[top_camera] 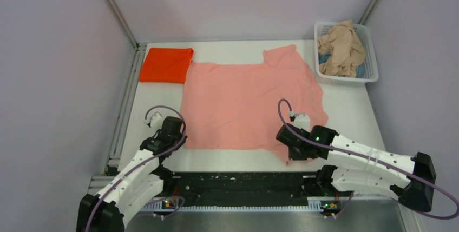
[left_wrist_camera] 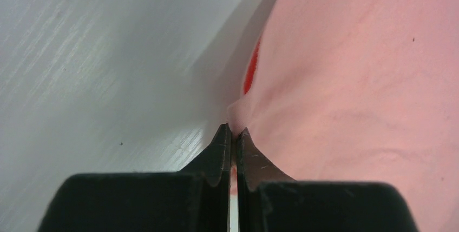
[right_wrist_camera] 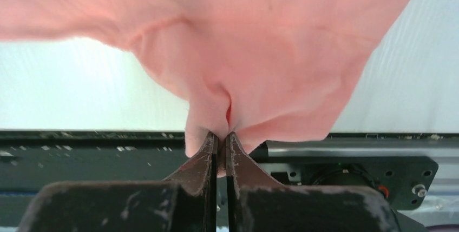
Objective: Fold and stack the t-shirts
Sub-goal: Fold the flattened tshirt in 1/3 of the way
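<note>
Softly wrinkled salmon-pink cloth t-shirt (top_camera: 249,102) lies lengthwise, hem toward the tabletop's (top_camera: 346,107) left edge; left gripper (left_wrist_camera: 233,129) and right gripper (right_wrist_camera: 221,133) clamp its near edge

One pink t-shirt (top_camera: 243,102), one orange-red t-shirt (top_camera: 165,65), one beige t-shirt (top_camera: 341,48), one white basket (top_camera: 370,53), two arms (top_camera: 132,175) (top_camera: 368,159)

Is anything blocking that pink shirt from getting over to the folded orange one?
Nothing visible does. The salmon-pink cloth t-shirt, pinched by the left gripper and the right gripper, lies right beside the folded orange-red cloth t-shirt.

Salmon-pink tee (top_camera: 246,102) spread, orange-red tee (top_camera: 165,65) folded, beige tee (top_camera: 341,48) crumpled.
</note>
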